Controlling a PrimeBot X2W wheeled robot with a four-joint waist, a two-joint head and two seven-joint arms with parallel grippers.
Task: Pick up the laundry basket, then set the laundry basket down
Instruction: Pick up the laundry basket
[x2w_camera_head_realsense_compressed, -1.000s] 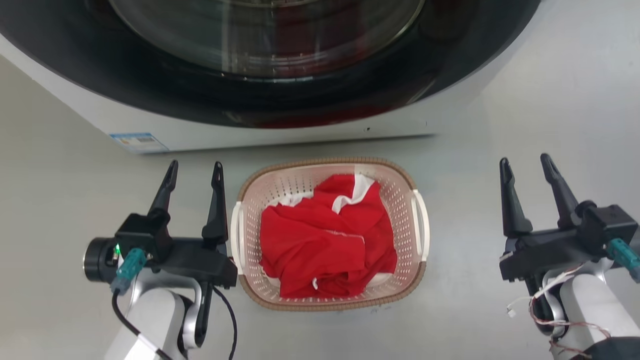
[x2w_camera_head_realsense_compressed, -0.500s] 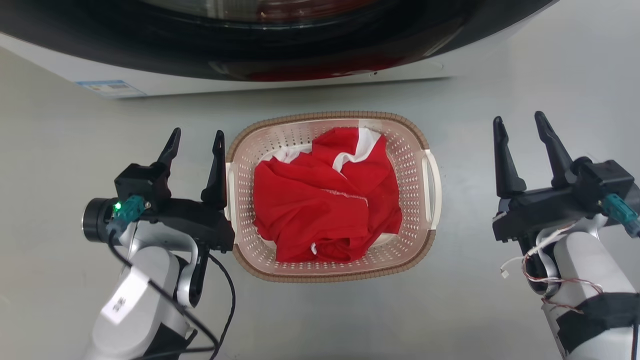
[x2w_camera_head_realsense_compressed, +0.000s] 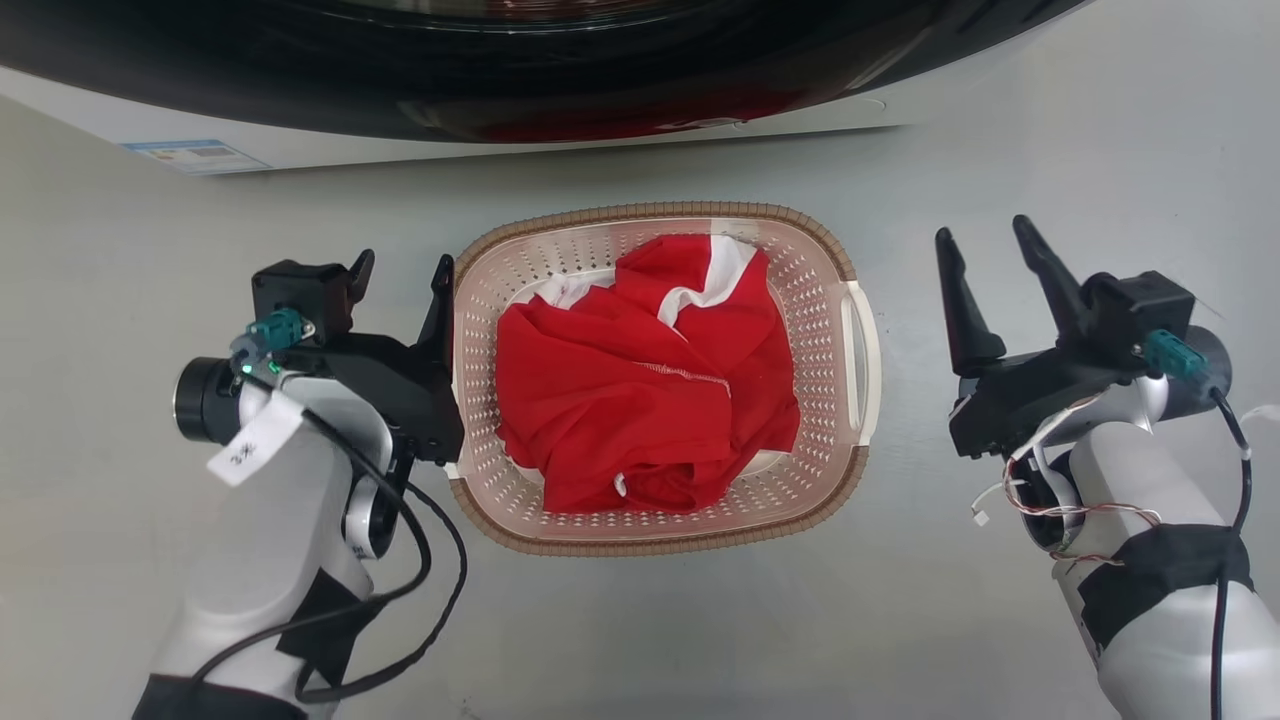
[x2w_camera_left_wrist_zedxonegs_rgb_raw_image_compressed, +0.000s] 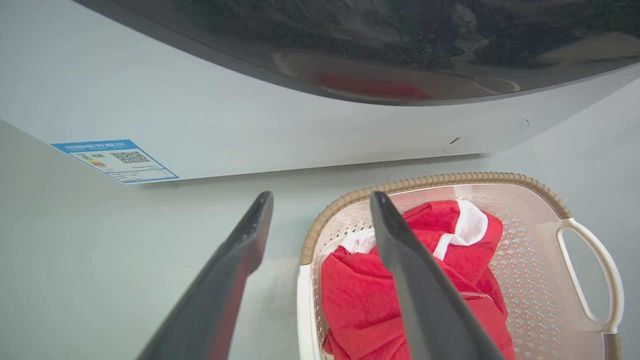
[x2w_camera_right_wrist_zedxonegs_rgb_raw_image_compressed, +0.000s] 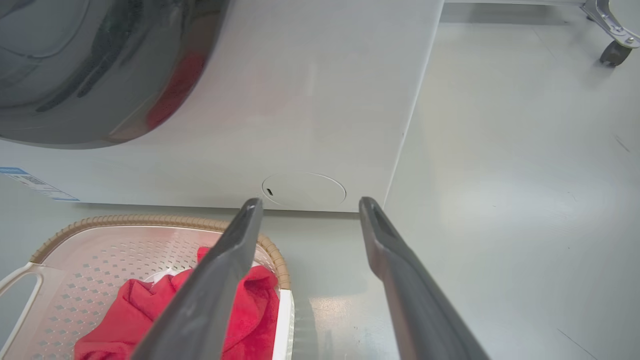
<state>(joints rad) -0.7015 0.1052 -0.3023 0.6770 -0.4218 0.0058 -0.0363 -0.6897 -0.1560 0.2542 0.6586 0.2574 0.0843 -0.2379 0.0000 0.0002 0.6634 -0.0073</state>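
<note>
The laundry basket (x2w_camera_head_realsense_compressed: 815, 290) sat on the pale grey floor (x2w_camera_head_realsense_compressed: 640, 630), just in front of the washing machine (x2w_camera_head_realsense_compressed: 600, 160) and between my two arms. A crumpled red garment (x2w_camera_head_realsense_compressed: 640, 400) with some white trim filled most of it. My left gripper (x2w_camera_head_realsense_compressed: 402, 268) was spread open and empty at the basket's left side. Its inner finger lay right against the brown rim there, and its outer finger stood over bare floor farther left. In the left wrist view, the basket's white left edge (x2w_camera_left_wrist_zedxonegs_rgb_raw_image_compressed: 301, 310) ran up between my two fingers, with the inner one crossing in front of the red cloth. I could not tell whether either finger actually touched the plastic. My right gripper (x2w_camera_head_realsense_compressed: 983, 232) was also spread wide and held nothing. It hung to the right of the basket, apart from the white right handle (x2w_camera_head_realsense_compressed: 860, 360), with a strip of floor between them. In the right wrist view, its fingers pointed toward the machine's lower right corner, where a round cover (x2w_camera_right_wrist_zedxonegs_rgb_raw_image_compressed: 303, 191) sat. A blue label (x2w_camera_left_wrist_zedxonegs_rgb_raw_image_compressed: 114, 160) was stuck low on the left of the machine's front.
</note>
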